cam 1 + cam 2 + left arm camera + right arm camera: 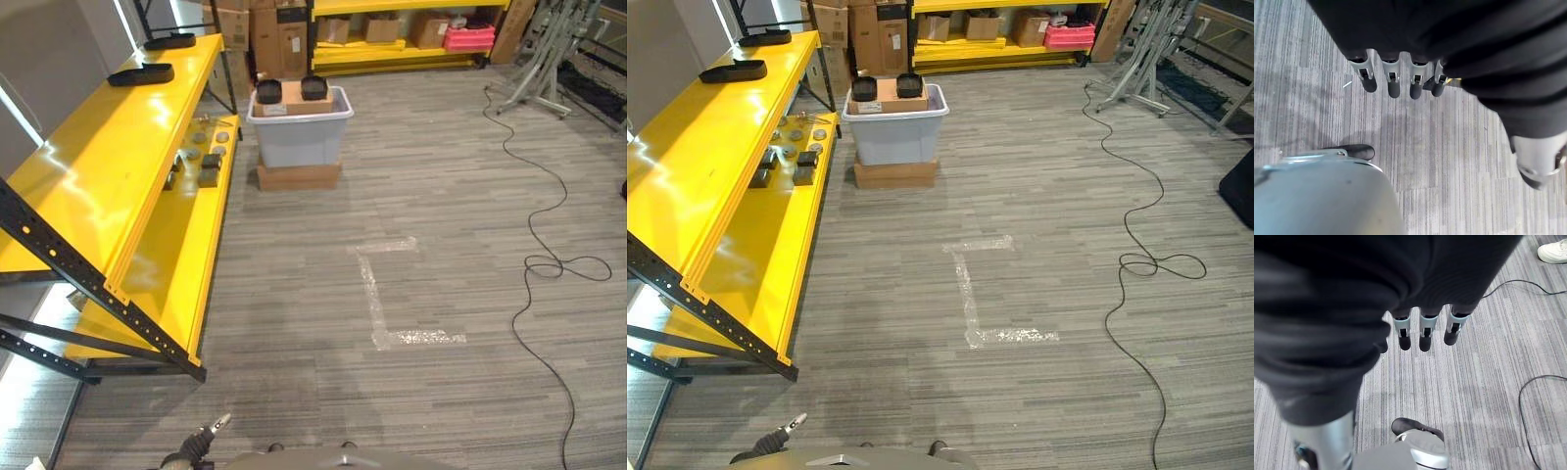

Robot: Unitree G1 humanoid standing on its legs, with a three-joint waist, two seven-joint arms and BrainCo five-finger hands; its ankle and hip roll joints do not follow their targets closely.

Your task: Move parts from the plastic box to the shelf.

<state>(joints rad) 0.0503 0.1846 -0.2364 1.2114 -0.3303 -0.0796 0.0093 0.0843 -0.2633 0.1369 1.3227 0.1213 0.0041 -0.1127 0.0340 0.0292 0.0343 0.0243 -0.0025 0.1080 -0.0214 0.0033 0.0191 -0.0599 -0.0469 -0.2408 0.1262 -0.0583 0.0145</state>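
**Both hands hang empty over the carpet, box and shelf well ahead**

The plastic box [300, 135], a grey tub, stands on a flat cardboard carton [299, 176] on the floor [392, 294], far ahead of the robot and just beside the far part of the yellow shelf [108, 186]. Its long axis runs across the view, left to right. Two black parts [269, 92] sit on a brown carton at its rim, side by side along that same axis. More small parts [784, 147], round and blocky, lie in a cluster on the shelf's lower level near the box; their own direction is too small to tell. Two long black trays [141, 74] lie on the shelf's top level, each lengthwise across the shelf's depth.

The left hand [1393, 81] hangs low at the robot's side, fingers straight and pointing down at the carpet, relaxed and holding nothing. The right hand [1422, 330] hangs the same way, fingers straight, spread a little apart, empty. A person's white shoe [1553, 251] shows at the edge of the right wrist view. White tape marks [384, 294] form a bracket shape on the floor between the robot and the box.
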